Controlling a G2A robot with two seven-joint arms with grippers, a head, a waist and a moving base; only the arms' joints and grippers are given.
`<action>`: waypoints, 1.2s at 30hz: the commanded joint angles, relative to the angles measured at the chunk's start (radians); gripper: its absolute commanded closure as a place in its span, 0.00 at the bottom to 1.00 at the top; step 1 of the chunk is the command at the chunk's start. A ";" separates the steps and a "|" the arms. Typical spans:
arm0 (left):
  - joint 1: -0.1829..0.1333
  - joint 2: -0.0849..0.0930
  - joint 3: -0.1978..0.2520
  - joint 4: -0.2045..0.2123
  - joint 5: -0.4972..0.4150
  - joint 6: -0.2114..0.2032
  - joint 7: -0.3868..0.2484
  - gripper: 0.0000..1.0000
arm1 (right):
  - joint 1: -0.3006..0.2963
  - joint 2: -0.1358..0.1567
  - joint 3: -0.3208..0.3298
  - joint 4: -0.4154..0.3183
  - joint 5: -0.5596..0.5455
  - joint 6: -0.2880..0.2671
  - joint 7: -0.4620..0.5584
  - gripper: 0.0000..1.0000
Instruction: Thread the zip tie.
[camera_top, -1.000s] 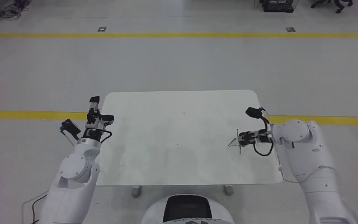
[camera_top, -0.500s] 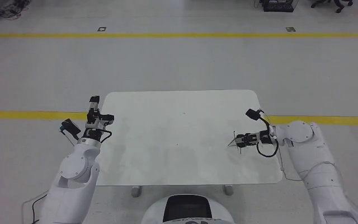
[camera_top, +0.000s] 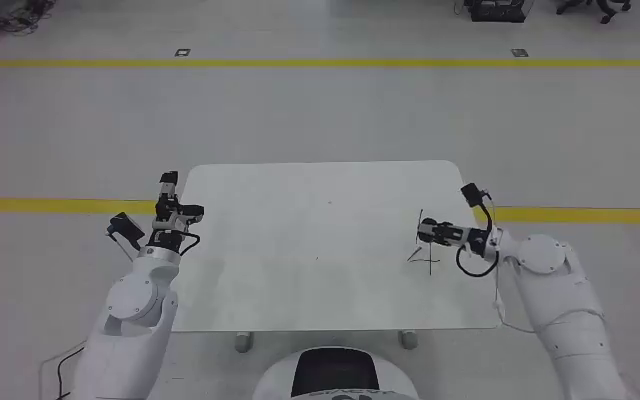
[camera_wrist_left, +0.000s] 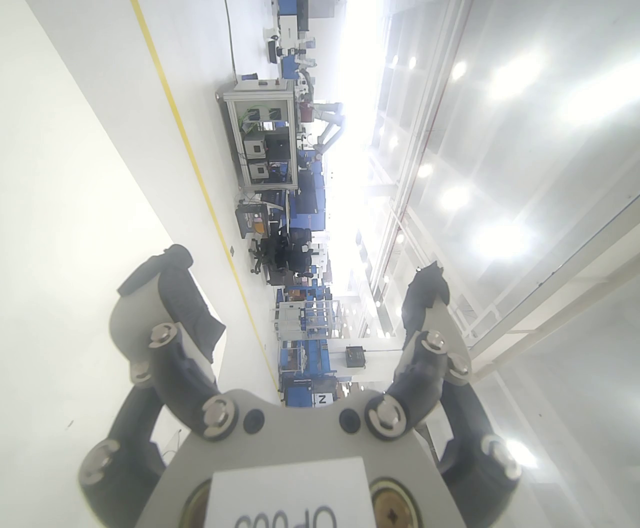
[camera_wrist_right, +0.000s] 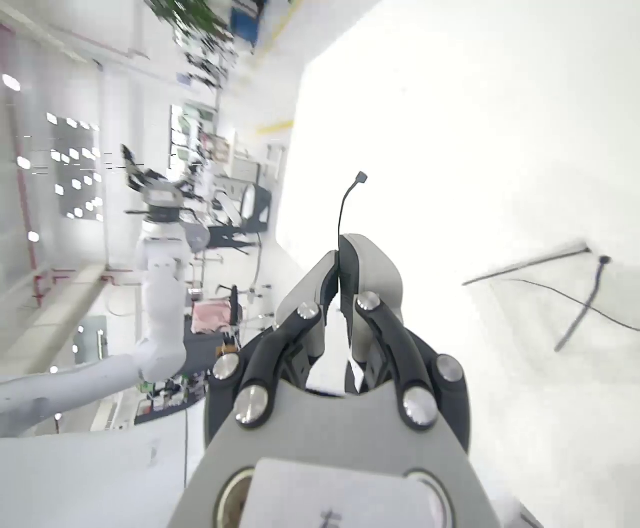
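Zip tie (camera_wrist_right: 343, 205), prob. light, springy, is pinched by right gripper (camera_wrist_right: 340, 265); left gripper (camera_wrist_left: 300, 285) spread, empty; tail to be taken nr tip

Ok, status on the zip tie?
Right gripper shut on zip tie, above table right side. Left gripper open, empty, at left edge. Nothing between them.

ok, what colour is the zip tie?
The zip tie is black, strap and head alike. Clearest in the right wrist view, pinched in the right tool.
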 joint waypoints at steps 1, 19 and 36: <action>0.000 0.000 0.000 0.000 0.000 0.000 0.000 0.00 | -0.054 -0.003 0.006 -0.050 0.050 0.000 -0.062 1.00; 0.000 0.000 0.000 0.000 0.000 0.000 0.000 0.00 | -0.156 -0.021 -0.036 -0.151 0.143 0.000 -0.153 1.00; 0.106 0.002 0.103 -0.165 0.086 0.006 -0.202 0.00 | -0.249 -0.032 -0.005 -0.249 0.207 0.000 -0.276 1.00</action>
